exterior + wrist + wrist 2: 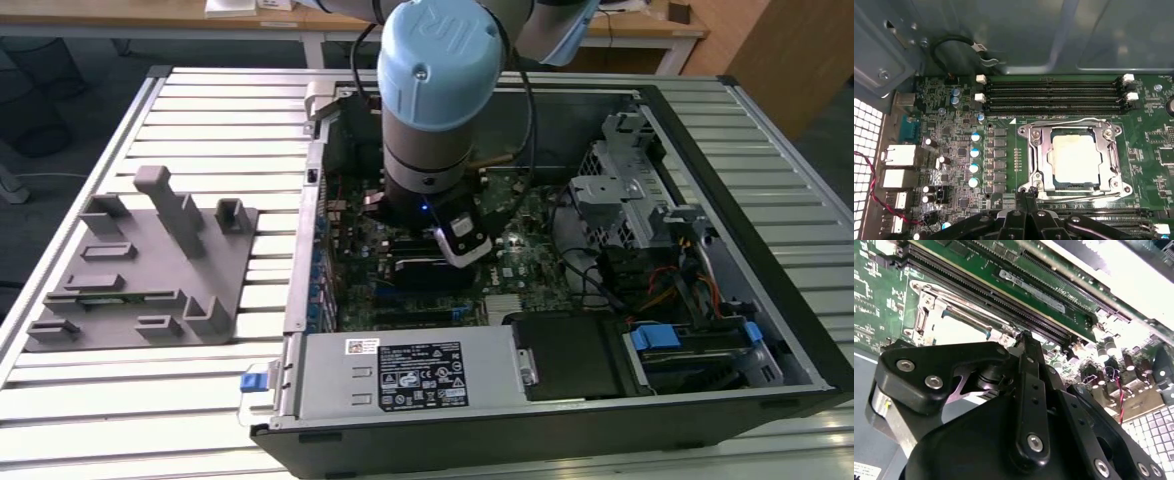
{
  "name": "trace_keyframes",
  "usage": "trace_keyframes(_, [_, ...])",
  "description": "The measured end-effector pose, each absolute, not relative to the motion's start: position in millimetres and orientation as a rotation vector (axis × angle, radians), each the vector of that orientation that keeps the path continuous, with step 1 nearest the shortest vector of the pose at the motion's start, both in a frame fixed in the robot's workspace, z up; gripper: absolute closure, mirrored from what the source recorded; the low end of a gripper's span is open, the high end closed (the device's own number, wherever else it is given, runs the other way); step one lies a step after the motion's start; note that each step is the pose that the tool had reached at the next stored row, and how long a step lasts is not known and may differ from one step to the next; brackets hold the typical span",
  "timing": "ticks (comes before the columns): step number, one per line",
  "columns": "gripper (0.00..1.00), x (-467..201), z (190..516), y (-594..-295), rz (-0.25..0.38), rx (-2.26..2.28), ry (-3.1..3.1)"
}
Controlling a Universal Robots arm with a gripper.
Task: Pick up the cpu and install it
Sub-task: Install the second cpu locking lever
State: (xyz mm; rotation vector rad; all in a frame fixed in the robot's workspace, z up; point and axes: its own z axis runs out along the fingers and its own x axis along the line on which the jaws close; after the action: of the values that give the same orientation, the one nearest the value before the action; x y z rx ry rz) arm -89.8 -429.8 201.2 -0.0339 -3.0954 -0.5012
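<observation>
End effector (1026, 194) just beside seated cpu (1076, 156)

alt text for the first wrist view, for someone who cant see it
The cpu, a pale square chip, sits in the metal-framed socket on a green motherboard, seen from above. Empty black memory slots run along the board beside the socket, with the grey case wall beyond them. The black gripper hangs close to the socket's near edge.
</observation>
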Motion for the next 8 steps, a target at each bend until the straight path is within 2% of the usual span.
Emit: trace_keyframes(8, [0.89, -77, 201, -426, -0.493, -0.037, -3.097])
